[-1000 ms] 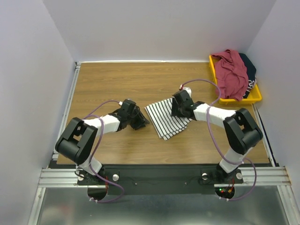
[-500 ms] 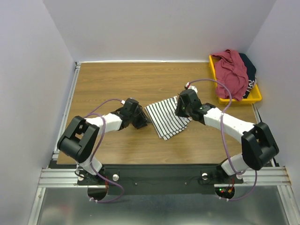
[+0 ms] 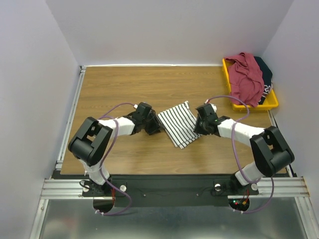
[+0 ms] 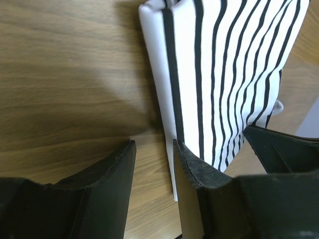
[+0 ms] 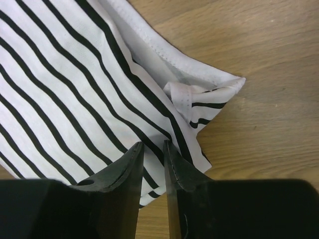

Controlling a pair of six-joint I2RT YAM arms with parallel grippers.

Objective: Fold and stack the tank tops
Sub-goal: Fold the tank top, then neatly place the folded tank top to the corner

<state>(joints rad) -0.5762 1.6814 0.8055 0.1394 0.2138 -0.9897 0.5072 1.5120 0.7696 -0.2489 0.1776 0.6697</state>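
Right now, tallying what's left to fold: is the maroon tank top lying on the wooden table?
No, the maroon tank top lies heaped in the yellow bin, draped over its near rim.

three tank tops [image 3: 180,125] [image 3: 247,78] [image 3: 264,73] and one yellow bin [image 3: 269,104].

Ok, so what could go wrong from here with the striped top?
The right gripper has its jaws almost closed over the striped top, beside a loose flap; a tug could pull the fold open. The left gripper straddles the top's folded edge, so sliding might snag a layer. Later, the maroon top drapes over the bin rim and could drag the bin.
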